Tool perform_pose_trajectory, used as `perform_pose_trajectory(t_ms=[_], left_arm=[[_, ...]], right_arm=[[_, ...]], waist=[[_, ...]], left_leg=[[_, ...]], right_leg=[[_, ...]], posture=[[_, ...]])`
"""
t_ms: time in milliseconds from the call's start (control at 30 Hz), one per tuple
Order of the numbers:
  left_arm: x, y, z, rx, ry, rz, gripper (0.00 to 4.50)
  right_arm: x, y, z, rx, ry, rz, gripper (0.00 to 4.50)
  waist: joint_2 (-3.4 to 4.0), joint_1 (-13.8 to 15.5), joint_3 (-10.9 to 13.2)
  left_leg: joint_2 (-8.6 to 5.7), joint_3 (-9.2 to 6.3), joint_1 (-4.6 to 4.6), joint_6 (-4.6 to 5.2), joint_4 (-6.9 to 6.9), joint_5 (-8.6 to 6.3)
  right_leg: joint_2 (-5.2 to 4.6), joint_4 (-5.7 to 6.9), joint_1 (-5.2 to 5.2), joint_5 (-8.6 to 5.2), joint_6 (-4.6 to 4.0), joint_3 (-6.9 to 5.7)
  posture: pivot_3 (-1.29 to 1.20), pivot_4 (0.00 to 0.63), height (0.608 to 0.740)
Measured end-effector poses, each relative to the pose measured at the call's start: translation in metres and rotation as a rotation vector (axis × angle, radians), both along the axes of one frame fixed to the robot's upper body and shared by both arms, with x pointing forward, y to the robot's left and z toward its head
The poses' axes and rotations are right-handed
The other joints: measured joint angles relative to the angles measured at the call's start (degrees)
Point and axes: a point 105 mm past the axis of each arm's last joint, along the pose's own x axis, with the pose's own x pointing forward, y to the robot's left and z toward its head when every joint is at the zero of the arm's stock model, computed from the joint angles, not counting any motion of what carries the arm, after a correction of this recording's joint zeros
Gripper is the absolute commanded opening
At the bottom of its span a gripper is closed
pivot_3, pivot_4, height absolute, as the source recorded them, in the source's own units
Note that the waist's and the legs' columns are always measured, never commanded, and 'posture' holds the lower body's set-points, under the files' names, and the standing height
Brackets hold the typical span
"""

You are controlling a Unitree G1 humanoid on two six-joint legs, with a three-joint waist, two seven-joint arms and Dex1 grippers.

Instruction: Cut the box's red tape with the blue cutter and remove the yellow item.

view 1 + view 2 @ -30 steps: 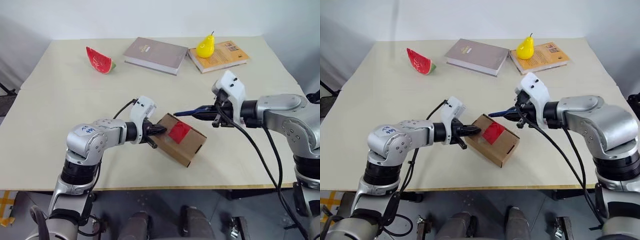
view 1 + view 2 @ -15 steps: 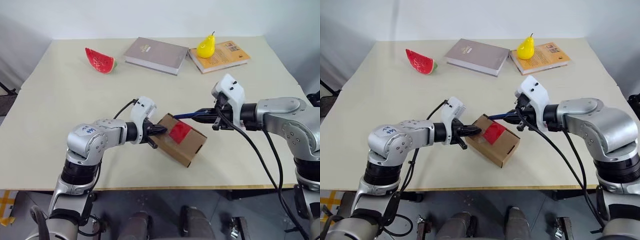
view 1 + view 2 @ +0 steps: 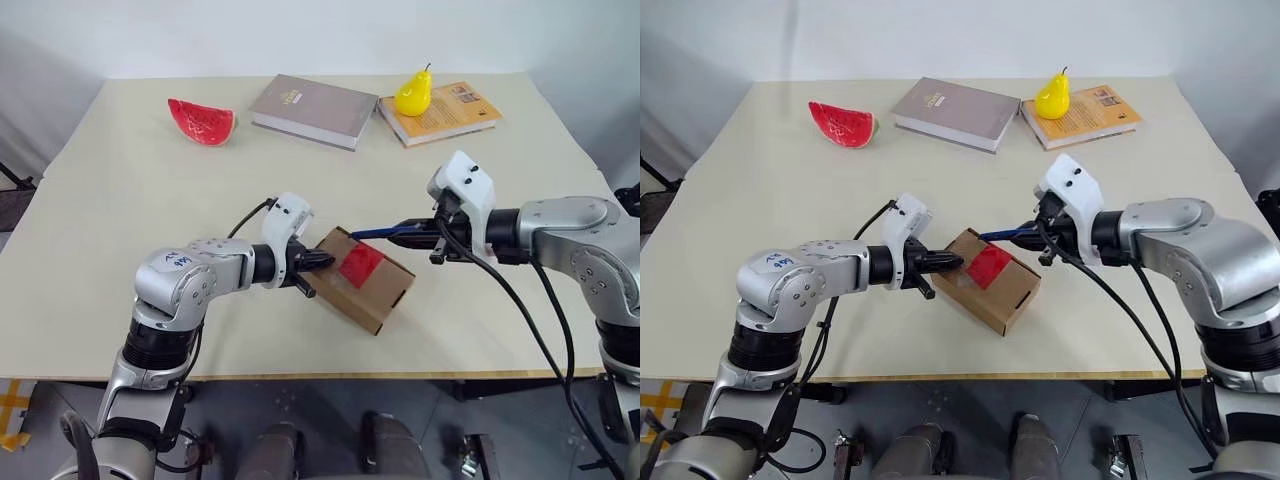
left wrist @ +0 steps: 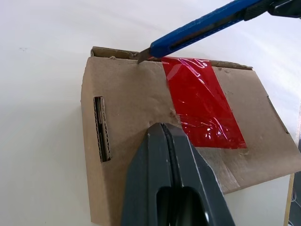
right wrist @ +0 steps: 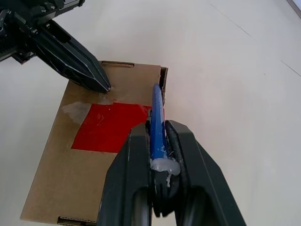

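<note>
The setting is presenting as a robot test or lab space rather than a home. A plain beige table [image 3: 120,240] is filling the centre of the frame against a bare white wall [image 3: 300,35] along the top, with grey flooring [image 3: 330,420] showing at the bottom edge. Staged props are lying along the upper part of the table: a watermelon slice [image 3: 201,121] at upper left, a grey book [image 3: 313,110] at upper centre, and a yellow pear [image 3: 412,95] resting on an orange book [image 3: 450,112] at upper right.

No text can be read; the book [image 3: 312,110] covers carry print too small to make out.
</note>
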Motion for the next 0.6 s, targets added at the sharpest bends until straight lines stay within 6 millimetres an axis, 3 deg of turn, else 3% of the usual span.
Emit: perform_pose_trajectory(t_ms=[600], left_arm=[[-0.0001, 0.0000, -0.0002, -0.001, 0.000, 0.000, 0.00]], right_arm=[[-0.0009, -0.0100, -0.0037, 0.006, 0.027, -0.034, 0.16]], waist=[[0.00, 0.03, 0.00]], left_leg=[[0.00, -0.02, 0.00, 0.01, 0.00, 0.00]], right_leg=[[0.00, -0.06, 0.04, 0.00, 0.00, -0.01]], posture=[[0.00, 0.150, 0.740]])
